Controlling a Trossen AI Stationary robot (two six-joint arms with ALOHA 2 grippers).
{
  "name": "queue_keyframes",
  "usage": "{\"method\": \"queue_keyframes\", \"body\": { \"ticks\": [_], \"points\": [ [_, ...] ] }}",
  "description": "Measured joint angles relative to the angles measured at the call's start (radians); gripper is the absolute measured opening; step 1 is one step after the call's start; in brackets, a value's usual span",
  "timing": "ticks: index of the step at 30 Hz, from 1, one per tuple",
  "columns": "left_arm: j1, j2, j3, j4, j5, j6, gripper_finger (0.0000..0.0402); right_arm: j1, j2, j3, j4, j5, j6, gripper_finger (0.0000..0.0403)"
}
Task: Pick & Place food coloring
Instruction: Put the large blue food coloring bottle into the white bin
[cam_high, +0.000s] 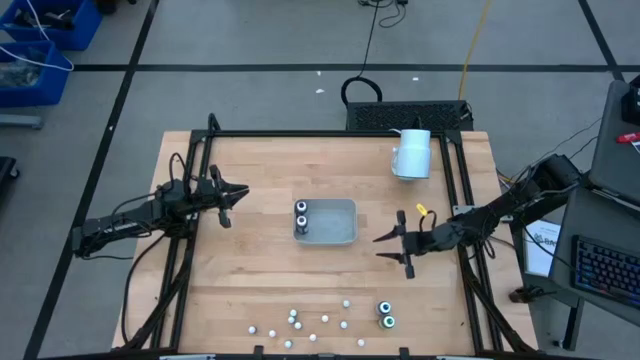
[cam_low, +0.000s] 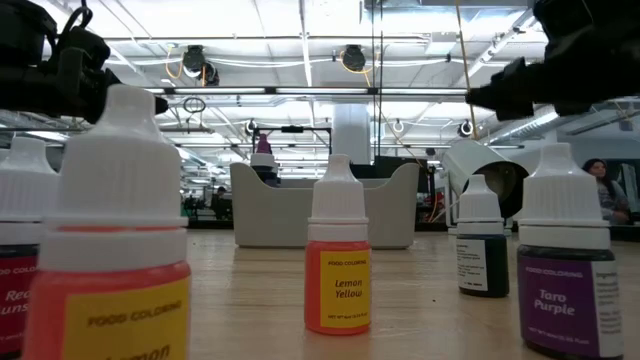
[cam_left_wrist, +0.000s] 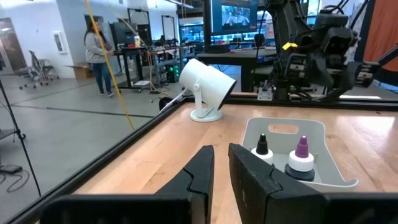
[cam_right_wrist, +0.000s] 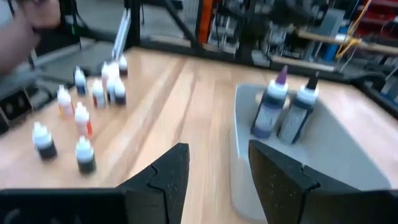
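In the low view, the nearest orange bottle (cam_low: 118, 250) is blurred, its label cut off at the bottom edge.

Bright, even overhead light from ceiling lamps (cam_low: 345, 57) glaring in the low view. Nearest bottle (cam_low: 115, 250) looms out of focus. Right wrist view is motion-blurred throughout.

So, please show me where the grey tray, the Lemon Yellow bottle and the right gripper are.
grey tray (cam_high: 340, 232): high view, bare floor.
Lemon Yellow bottle (cam_low: 338, 290): low view, yellow label.
right gripper (cam_high: 391, 247): high view, between fingertips.
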Motion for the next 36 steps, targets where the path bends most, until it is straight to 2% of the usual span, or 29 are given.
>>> {"method": "queue_keyframes", "body": {
  "ticks": [8,15,18,20,23,27,32,36],
  "points": [
    [0.000,0.000,0.000,0.023,-0.001,0.045,0.0058,-0.001,0.000,0.000,0.032,0.000,0.011,0.0155],
    [0.000,0.000,0.000,0.018,-0.070,0.055,0.0058,-0.001,-0.001,0.002,0.139,-0.001,-0.008,0.0155],
    [0.000,0.000,0.000,0.017,-0.069,0.045,0.0058,-0.001,-0.025,0.061,0.104,-0.035,-0.008,0.0155],
    [0.000,0.000,0.000,0.017,-0.070,0.041,0.0058,0.004,-0.039,0.142,0.003,-0.075,0.005,0.0155],
    [0.000,0.000,0.000,0.024,-0.070,0.027,0.0058,0.037,-0.035,0.322,-0.301,-0.076,0.015,0.0155],
    [0.000,0.000,0.000,0.036,-0.070,0.030,0.0058,0.101,0.051,0.572,-0.666,-0.074,0.074,0.0155],
    [0.000,0.000,0.000,0.039,-0.070,0.030,0.0058,0.202,0.188,0.812,-0.875,-0.074,0.093,0.0155],
    [0.000,0.000,0.000,0.038,-0.070,0.018,0.0058,0.297,0.238,0.947,-1.005,-0.029,0.201,0.0155]
  ]
}}
